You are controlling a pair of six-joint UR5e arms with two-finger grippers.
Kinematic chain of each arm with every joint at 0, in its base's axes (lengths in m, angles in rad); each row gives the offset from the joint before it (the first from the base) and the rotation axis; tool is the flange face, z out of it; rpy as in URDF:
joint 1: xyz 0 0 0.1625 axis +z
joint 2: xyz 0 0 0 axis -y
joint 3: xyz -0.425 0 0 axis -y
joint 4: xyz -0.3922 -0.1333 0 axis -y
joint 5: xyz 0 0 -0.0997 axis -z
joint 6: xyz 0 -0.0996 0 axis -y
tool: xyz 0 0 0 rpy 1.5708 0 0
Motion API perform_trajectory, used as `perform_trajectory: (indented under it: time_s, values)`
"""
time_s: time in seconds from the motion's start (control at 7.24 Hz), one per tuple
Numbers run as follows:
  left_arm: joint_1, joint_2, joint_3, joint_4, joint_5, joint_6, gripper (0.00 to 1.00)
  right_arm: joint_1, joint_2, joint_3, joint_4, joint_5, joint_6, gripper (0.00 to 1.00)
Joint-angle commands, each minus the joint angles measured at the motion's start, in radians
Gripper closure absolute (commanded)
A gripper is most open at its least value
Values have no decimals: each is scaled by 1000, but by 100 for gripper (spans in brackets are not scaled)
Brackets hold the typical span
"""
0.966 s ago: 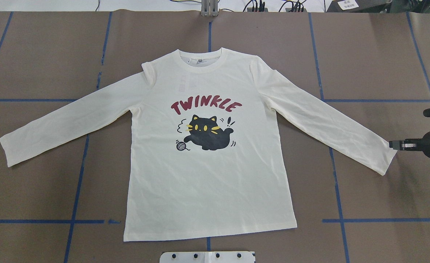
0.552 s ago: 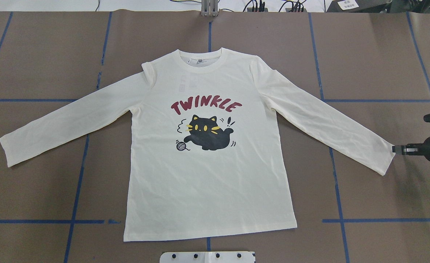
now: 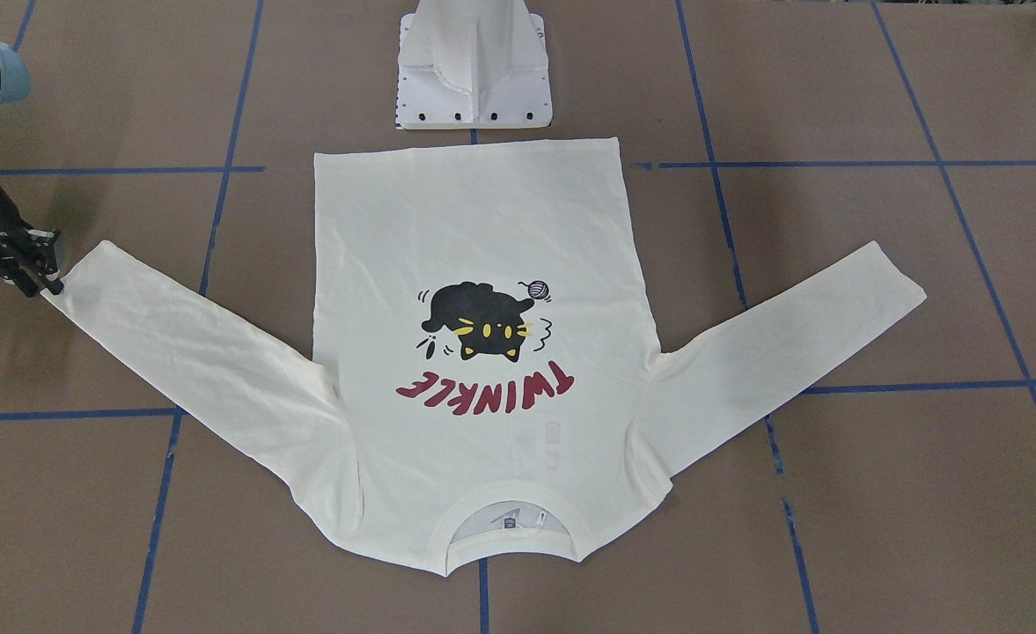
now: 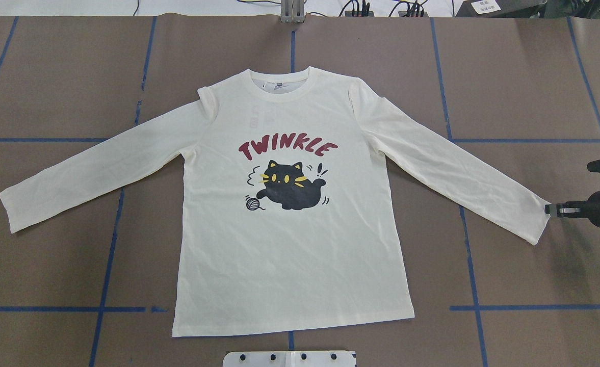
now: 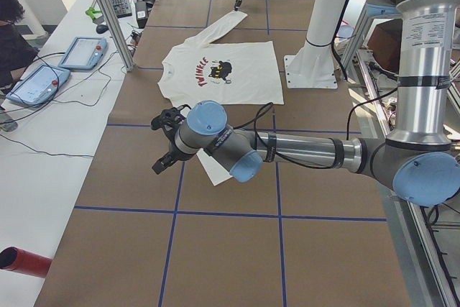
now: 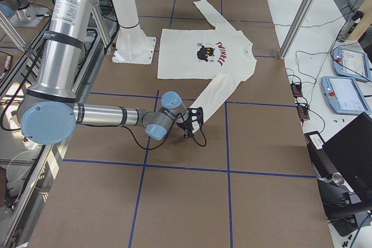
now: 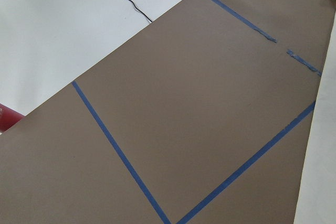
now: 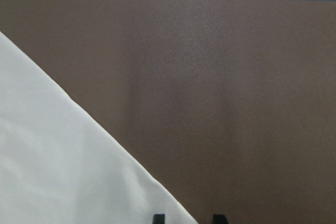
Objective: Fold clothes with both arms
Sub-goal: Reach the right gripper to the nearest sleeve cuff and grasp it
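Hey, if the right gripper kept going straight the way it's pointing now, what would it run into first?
The sleeve cuff: the right gripper points at its edge, almost touching. Height is unclear, so it might meet the table beside it.

The shirt (image 4: 289, 255) lay flat on the table (image 4: 50, 76), sleeves spread; the base plate (image 4: 289, 358) sat near its hem, the right gripper (image 4: 552, 209) at one cuff.

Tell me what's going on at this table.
A robot is set to fold a cream shirt, which lies flat on the table, print up, sleeves spread. The right claw is low at the cuff on its side, fingers apart, nothing gripped yet. The left claw hangs above the table near the other sleeve; it is open.
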Motion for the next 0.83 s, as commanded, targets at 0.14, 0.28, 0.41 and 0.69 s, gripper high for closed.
perform_trajectory:
  time_s: [0.14, 0.28, 0.41, 0.69]
  values:
    - [0, 0, 1, 0, 0, 2, 0, -1, 12, 7, -1, 8, 0, 100]
    - [0, 0, 1, 0, -2, 2, 0, 0, 12, 32, -1, 11, 0, 100]
    - [0, 0, 0, 0, -2, 2, 0, 10, 5, 125, -62, 15, 2, 100]
    - [0, 0, 1, 0, 0, 2, 0, 5, 47, 438, -506, 18, 50, 100]
